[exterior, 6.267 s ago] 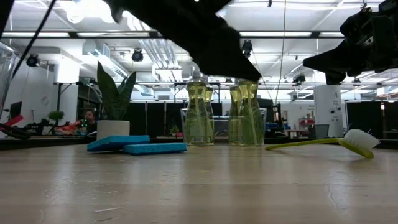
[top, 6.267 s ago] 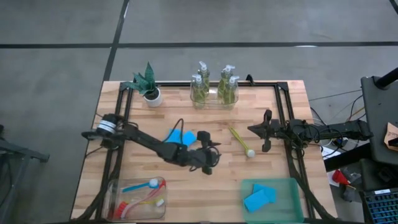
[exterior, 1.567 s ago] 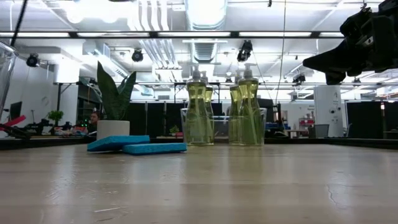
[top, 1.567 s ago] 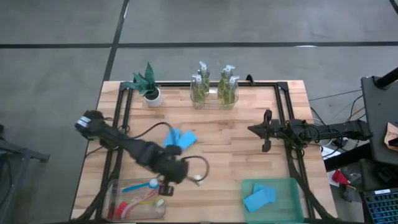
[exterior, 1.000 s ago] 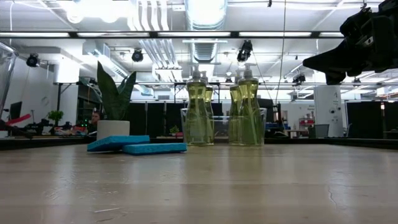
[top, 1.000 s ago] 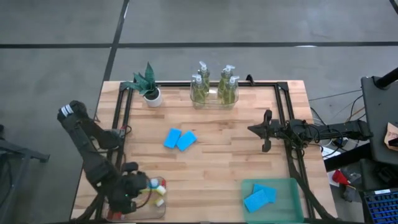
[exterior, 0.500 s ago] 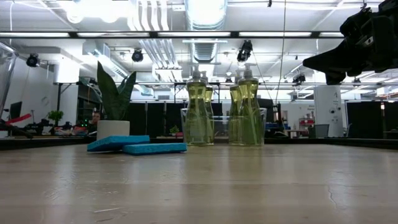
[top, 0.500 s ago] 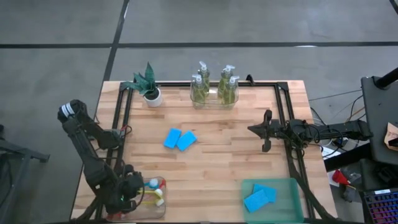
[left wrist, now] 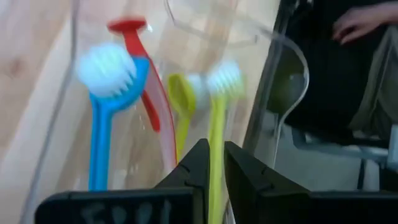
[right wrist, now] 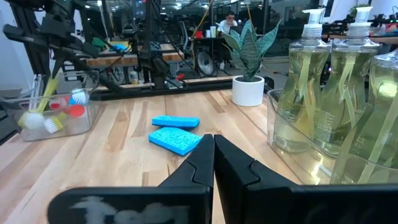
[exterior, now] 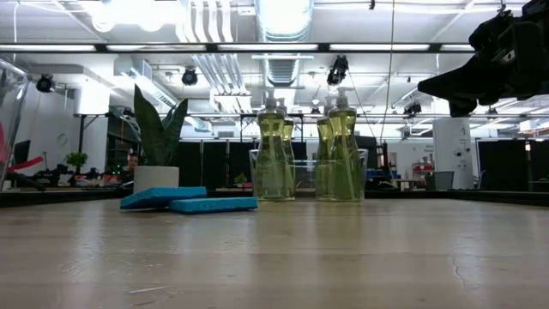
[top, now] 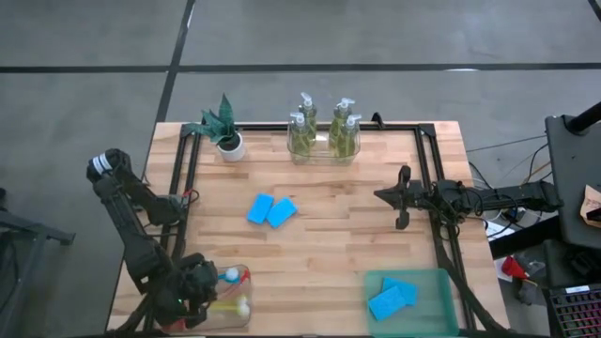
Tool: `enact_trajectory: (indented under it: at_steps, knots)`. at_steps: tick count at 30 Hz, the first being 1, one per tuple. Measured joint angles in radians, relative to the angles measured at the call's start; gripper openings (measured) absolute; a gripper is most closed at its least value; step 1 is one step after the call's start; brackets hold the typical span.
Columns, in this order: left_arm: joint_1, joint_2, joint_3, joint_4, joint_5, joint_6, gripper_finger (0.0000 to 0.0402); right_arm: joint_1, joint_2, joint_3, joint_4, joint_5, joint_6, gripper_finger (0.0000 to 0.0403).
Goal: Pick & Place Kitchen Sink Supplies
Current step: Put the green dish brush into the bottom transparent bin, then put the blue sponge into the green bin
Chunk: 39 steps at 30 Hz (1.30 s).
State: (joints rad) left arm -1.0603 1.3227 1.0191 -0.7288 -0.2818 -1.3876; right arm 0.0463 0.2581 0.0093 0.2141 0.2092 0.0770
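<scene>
A clear bin at the table's near left holds a blue brush, a red brush and a yellow brush. My left gripper stands over that bin, shut on another yellow dish brush, whose white head lies inside the bin. Two blue sponges lie flat mid-table. Several soap bottles stand in a clear holder at the far edge. My right gripper waits shut and level at the right, holding nothing. My left gripper pinches the yellow brush's thin handle between its two fingers. It comes from above, slanting down into the clear bin. The handle runs on past the fingertips and the bristle head leads into the bin. Whether the head rests on the bin's floor I cannot tell.
A teal bin at the near right holds two blue sponges. A small plant in a white pot stands at the far left. Black rails run along both sides of the table. A person's hand shows beyond the table's edge.
My left gripper has moved from mid-table to over the clear bin and rolled about its own line, carrying the yellow brush with it. The brush's head has come off the table into the bin.
</scene>
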Motion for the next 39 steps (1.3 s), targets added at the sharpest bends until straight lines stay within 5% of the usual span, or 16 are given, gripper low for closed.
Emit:
enact_trajectory:
  at_steps: [9,20,31,39]
  knots:
    - [0.013,-0.027,-0.01,-0.025,-0.05,0.021,0.0073,0.0,0.0,0.0,0.0,0.0,0.0,0.0009]
    - [0.123,-0.09,-0.009,-0.049,-0.427,0.28,0.0086,0.0,0.001,0.0,0.0,0.0,0.0,0.0009]
    - [0.499,-0.046,-0.01,-0.077,-0.397,0.621,0.0211,0.0,0.001,0.0,0.0,0.0,-0.001,0.0009]
    - [0.79,-0.008,-0.083,-0.054,-0.311,0.571,0.0229,0.0,0.001,0.0,0.0,0.0,0.0,0.0009]
